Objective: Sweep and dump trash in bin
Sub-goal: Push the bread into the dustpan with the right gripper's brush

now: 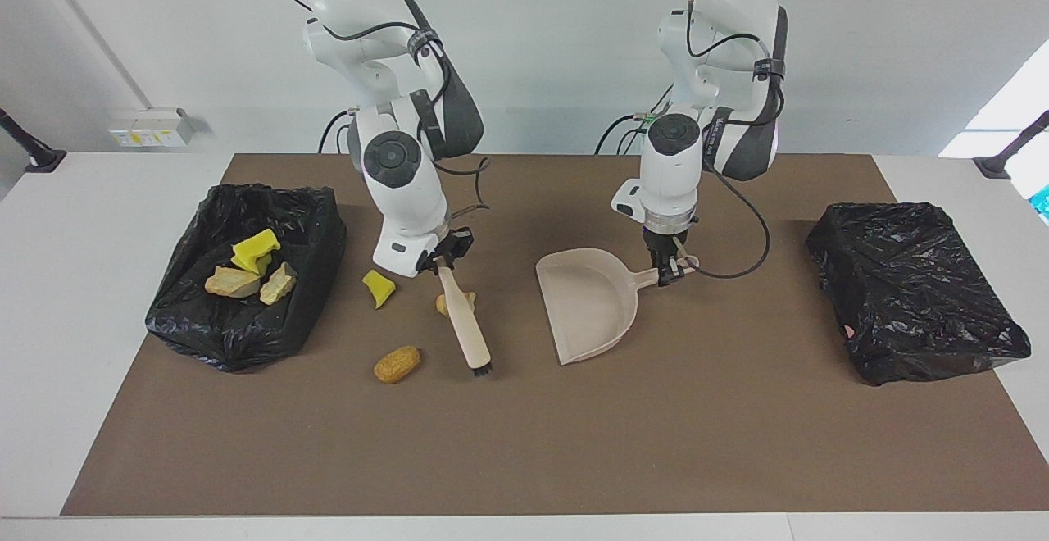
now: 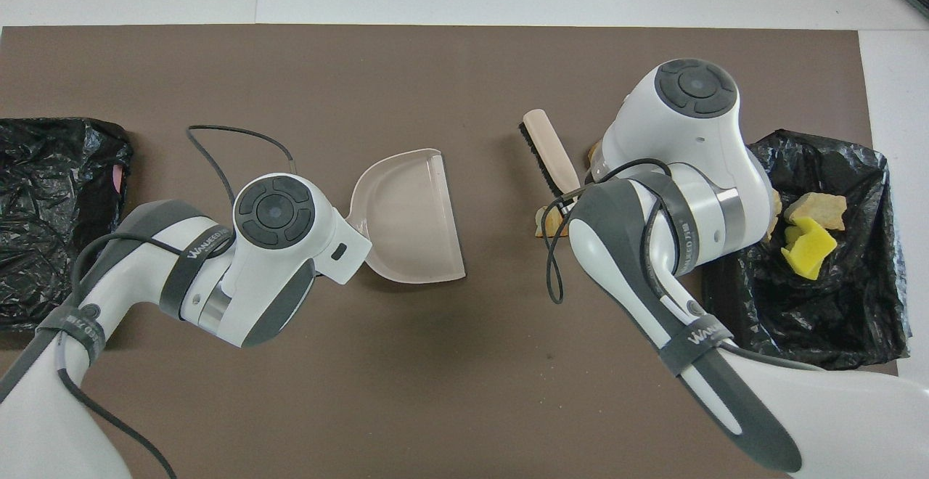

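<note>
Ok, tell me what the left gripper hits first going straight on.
Pointing straight down, jaws shut on the dustpan handle, the left gripper would probably meet the brown mat right beneath it; nothing else shows there.

Dustpan (image 1: 592, 305) mid-table, brush (image 1: 464, 320) beside it toward the right arm's end, bin (image 1: 246, 275) at that end.

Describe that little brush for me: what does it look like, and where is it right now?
The brush is a slim beige one, plastic by the look, with short black bristles at its tip. The right gripper holds its handle end shut. It slants down toward the brown mat, bristles lowest, near the dustpan, beside a bread-like lump.
</note>
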Tool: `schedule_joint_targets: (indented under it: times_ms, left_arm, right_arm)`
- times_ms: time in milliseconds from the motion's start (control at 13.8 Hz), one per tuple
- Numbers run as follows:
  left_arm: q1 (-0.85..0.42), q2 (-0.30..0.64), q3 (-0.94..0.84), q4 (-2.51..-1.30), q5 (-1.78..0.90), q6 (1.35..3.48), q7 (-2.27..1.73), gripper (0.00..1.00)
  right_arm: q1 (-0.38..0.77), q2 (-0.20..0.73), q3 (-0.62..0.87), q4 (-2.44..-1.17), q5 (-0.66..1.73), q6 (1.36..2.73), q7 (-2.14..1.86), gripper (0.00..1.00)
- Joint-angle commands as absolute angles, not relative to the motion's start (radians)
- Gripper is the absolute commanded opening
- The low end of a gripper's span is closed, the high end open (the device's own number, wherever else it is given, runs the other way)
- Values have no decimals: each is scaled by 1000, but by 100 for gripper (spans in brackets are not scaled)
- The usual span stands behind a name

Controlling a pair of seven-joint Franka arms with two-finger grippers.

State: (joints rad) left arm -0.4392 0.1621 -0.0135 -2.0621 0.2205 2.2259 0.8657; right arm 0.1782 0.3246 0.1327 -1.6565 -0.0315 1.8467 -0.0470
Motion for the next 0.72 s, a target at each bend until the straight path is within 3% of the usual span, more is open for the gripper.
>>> schedule_joint_targets:
  times_ms: [0,290,652]
  left_arm:
    - [-448,127,-8,-2109,242,2263,836,0]
    - [-446,127,-8,-2109,241,2264,834,0]
    - [-446,127,-8,-2109,241,2266,833,0]
  right_arm:
    - [150,330,140,-1628,-203,1847,-40,0]
    - [26,371,140,-1676,-253,1956,-57,0]
    - [87,365,149,-1744,-201,1960,34,0]
